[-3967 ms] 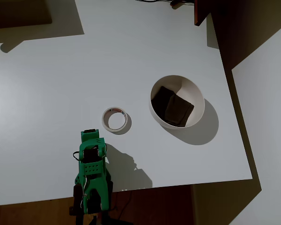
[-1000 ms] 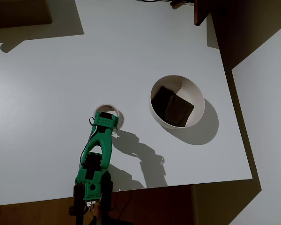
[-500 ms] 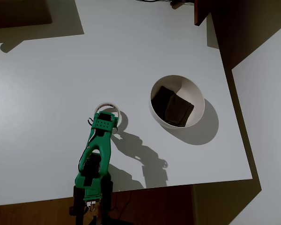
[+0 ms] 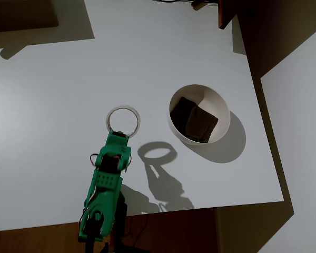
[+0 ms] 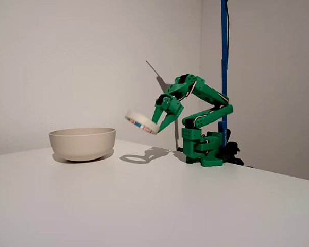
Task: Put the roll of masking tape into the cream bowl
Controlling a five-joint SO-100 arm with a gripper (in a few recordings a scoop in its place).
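The roll of masking tape (image 4: 123, 119) (image 5: 141, 122) hangs tilted in the air above the white table, its ring shadow cast on the tabletop. My green gripper (image 4: 119, 135) (image 5: 158, 122) is shut on the roll's near rim and holds it up. The cream bowl (image 4: 223, 112) (image 5: 82, 143) stands on the table, to the right of the roll in the overhead view and to its left in the fixed view. Two dark brown square pads (image 4: 194, 120) lie inside the bowl.
The white table (image 4: 68, 79) ends in dark floor past its right edge and front edge. A blue pole (image 5: 224, 62) rises behind the arm's base (image 5: 206, 149). A dark reddish object (image 4: 226, 13) sits at the table's far right corner.
The gripper closed on the tape roll where it lay and has lifted it off the table; the roll's shadow now lies apart from it on the tabletop.
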